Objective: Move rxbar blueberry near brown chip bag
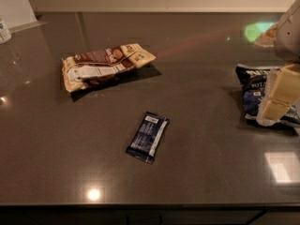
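Observation:
The rxbar blueberry (148, 137) is a small flat navy-blue wrapper with a white label, lying at the middle of the dark counter toward its front. The brown chip bag (106, 64) is a long crinkled tan bag with a brown panel, lying on its side at the back left, well apart from the bar. My gripper (277, 100) shows at the right edge as cream-coloured parts, hanging in front of a blue chip bag and far to the right of the bar. It holds nothing that I can see.
A blue-and-white chip bag (254, 92) lies at the right, partly behind the gripper. A white container (4, 31) stands at the far left edge. The counter's front edge (140, 204) runs along the bottom. A wall borders the back.

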Robot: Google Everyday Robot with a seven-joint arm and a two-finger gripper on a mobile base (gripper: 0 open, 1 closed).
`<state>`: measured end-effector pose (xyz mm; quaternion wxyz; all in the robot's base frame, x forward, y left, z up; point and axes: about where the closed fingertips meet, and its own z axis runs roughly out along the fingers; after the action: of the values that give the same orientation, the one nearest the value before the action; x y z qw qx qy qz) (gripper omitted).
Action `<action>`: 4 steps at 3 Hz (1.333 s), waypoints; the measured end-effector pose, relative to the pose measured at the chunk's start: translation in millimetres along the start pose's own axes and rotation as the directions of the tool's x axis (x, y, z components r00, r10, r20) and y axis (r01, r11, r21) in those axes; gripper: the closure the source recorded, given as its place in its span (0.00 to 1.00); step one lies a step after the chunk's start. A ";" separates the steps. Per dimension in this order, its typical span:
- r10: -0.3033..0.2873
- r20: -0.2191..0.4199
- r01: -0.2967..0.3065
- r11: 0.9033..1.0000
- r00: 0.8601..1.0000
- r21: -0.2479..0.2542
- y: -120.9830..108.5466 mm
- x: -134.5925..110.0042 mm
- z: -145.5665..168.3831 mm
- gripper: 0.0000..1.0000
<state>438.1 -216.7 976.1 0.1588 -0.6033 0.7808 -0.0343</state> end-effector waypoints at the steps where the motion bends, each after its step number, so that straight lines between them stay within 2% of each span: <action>1: 0.000 0.000 0.000 1.000 1.000 0.000 0.0 -0.1 0.0 0.00; 2: -0.034 0.039 0.034 0.999 0.999 -0.019 4.6 -13.1 10.5 0.00; 3: -0.076 0.110 0.081 0.995 0.991 -0.050 11.8 -35.7 37.4 0.00; 4: -0.091 0.185 0.106 0.992 0.978 -0.072 17.5 -57.2 69.7 0.00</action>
<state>454.7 -147.8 917.6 0.2027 -0.6479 0.7329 0.0448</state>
